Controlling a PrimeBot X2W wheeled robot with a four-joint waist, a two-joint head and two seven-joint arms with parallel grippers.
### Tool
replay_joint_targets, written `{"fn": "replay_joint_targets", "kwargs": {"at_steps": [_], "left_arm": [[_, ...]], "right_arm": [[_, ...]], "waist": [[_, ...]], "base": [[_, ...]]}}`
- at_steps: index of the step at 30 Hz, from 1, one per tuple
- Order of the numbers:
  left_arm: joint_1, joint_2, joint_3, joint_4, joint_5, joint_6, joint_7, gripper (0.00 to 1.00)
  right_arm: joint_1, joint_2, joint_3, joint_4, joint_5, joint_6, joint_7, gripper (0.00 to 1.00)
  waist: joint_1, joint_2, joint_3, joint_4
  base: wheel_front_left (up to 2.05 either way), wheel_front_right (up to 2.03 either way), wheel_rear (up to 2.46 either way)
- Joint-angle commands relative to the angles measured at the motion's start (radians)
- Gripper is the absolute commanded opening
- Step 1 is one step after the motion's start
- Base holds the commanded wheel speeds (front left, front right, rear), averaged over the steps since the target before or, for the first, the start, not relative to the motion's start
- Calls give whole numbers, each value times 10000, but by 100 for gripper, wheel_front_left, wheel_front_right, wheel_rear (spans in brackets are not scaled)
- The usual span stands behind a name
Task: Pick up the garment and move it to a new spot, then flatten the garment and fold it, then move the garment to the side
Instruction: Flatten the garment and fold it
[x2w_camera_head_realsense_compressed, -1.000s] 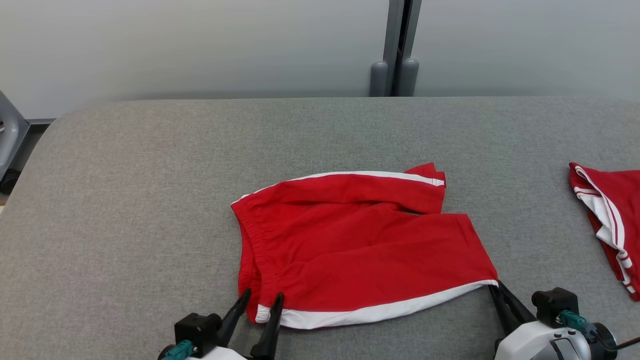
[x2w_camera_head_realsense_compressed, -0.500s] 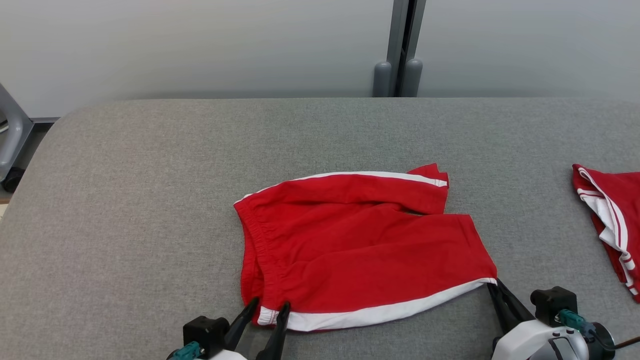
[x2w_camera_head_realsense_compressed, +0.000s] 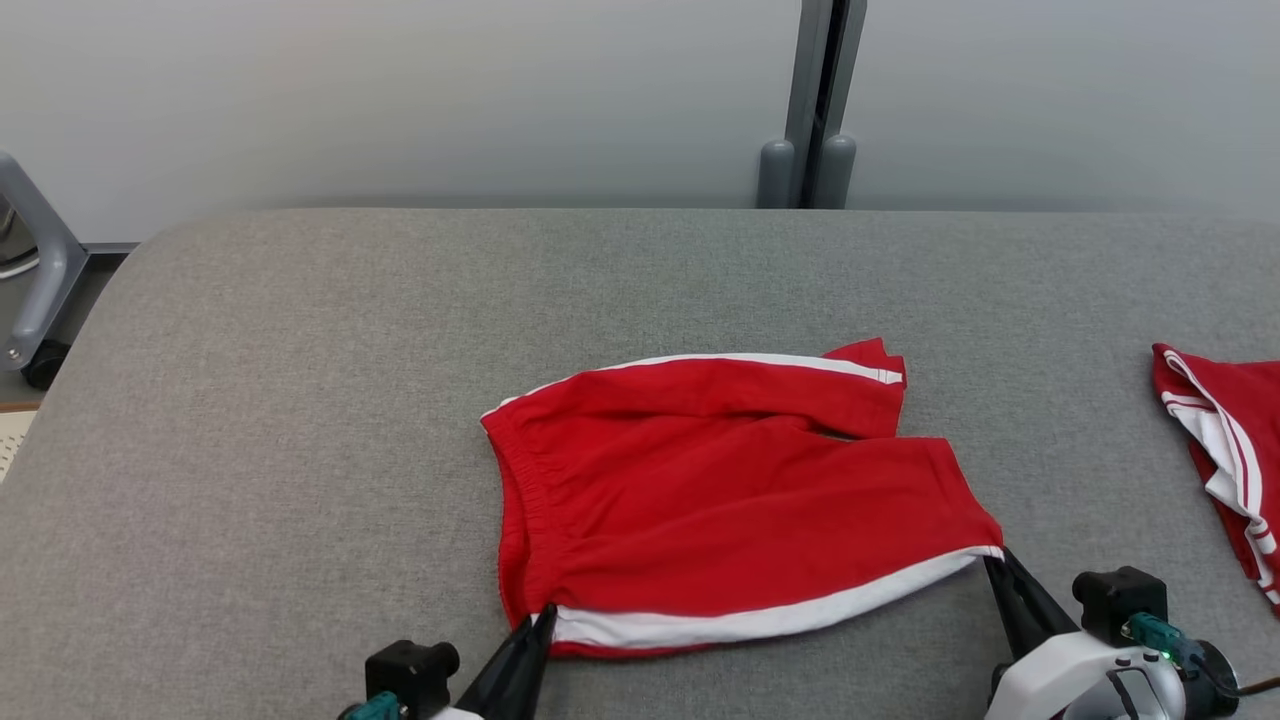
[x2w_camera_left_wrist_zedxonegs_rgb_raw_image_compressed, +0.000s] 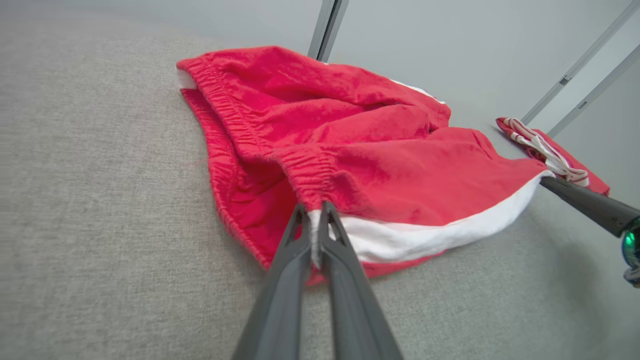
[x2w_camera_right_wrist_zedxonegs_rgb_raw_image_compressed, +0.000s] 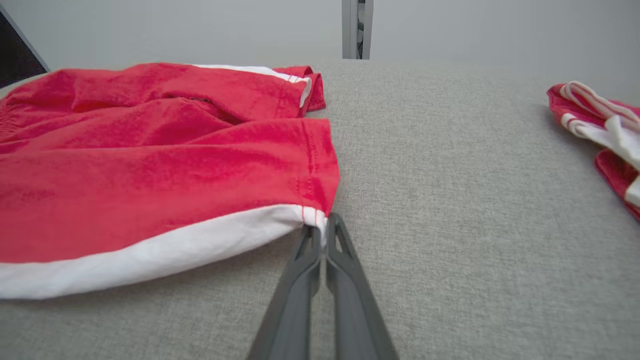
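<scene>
1. Support. The grey fabric-covered worktop (x2w_camera_head_realsense_compressed: 300, 420) carries everything in view.

2. Task item. The red knit shorts with white side stripes (x2w_camera_head_realsense_compressed: 720, 500) lie near the middle of the worktop, close to the robot's edge. The elastic waistband faces the robot's left and the leg hems face its right. The far leg lies behind the near one and overlaps it slightly. The cloth shows creases, so it is judged not yet flat.

3. Other item. A second garment of red cloth with white stripes (x2w_camera_head_realsense_compressed: 1220, 450) lies at the right edge, well apart from the shorts (probably a finished piece, though this cannot be confirmed).

4. Left hand (x2w_camera_head_realsense_compressed: 543, 618). Its two dark fingers are pressed together on the near waistband corner, where the white stripe begins. The left wrist view shows cloth caught between them.

5. Right hand (x2w_camera_head_realsense_compressed: 994, 563). Its fingers pinch the near hem corner, at the other end of the same white stripe.

6. Reason for this hold. Both hands grip the two ends of one straight edge. Judged from the task, this lets the shorts be lifted or drawn as a sheet: the held edge comes up taut, the rest trails behind, and bunching is limited. A one-corner hold would let the cloth fold on itself.
</scene>
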Motion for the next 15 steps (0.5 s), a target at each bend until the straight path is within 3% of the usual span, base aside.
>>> {"fn": "replay_joint_targets", "kwargs": {"at_steps": [1,9,14,15], "left_arm": [[-41,76,165,-206,117,-13,-45,0],[-736,263,781,-1061,278,-14,-45,0],[-2198,949,893,-1796,383,-12,-46,0],[-2966,1340,864,-2001,322,-13,-45,0]], "right_arm": [[-67,-22,-60,-141,17,-4,5,0],[-590,-30,-29,-1424,459,-4,4,0],[-1612,-418,26,-2748,860,-4,6,0],[-2150,-671,64,-3233,1055,-4,6,0]], "waist": [[0,0,-53,13],[0,0,-471,-113],[0,0,-722,-252],[0,0,-814,-297]], "base": [[0,0,0],[0,0,0],[0,0,0],[0,0,0]]}}
